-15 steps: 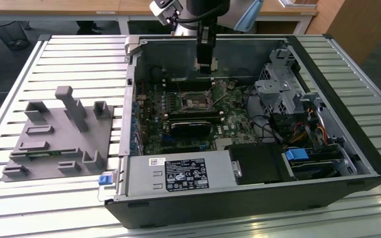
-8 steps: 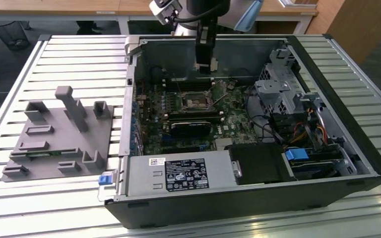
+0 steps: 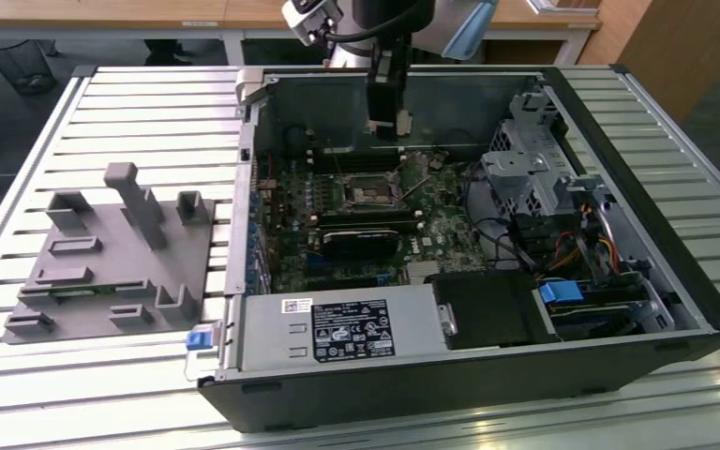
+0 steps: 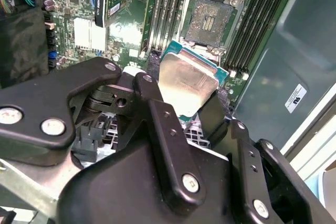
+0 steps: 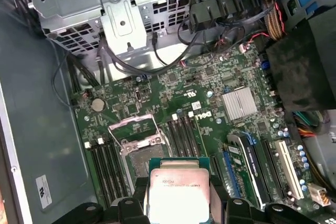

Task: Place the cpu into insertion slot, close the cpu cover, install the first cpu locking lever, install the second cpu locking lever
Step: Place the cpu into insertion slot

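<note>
Within the gripper (image 4: 180, 97) — the cpu (image 4: 190, 83)

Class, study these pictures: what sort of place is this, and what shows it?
Probably a robotics lab or test bench for computer assembly: an open computer case lies on a slatted table, a grey fixture block sits beside it, and the gripper holds the cpu near the insertion slot.

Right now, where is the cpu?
In both wrist views the cpu is clamped in the gripper above the motherboard, close to the open insertion slot and not yet in it.
</note>
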`<state>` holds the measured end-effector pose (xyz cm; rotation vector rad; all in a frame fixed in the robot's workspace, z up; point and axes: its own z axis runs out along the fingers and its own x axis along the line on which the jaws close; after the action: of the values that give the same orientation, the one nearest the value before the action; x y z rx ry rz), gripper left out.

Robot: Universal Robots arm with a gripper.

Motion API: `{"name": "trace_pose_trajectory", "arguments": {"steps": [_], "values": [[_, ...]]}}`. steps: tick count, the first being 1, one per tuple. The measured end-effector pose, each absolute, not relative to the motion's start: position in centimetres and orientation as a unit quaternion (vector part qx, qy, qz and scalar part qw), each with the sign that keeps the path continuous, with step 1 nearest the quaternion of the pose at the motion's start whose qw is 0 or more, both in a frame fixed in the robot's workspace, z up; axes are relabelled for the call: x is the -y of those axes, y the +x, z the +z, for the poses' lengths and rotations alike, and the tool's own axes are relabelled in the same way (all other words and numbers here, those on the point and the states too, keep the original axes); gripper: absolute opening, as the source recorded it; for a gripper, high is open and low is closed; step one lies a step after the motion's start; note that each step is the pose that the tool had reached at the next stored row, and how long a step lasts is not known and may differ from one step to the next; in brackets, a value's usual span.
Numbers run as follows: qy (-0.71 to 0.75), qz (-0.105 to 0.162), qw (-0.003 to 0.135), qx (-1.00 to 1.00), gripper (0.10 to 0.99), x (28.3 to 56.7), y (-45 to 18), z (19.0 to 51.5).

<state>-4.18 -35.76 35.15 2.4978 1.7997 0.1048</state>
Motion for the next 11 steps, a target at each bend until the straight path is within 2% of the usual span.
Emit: {"name": "trace_pose_trajectory", "arguments": {"steps": [11], "values": [[0.826, 0.033, 0.031, -0.562, 0.541, 35.76, -4.18, 35.07]]}}
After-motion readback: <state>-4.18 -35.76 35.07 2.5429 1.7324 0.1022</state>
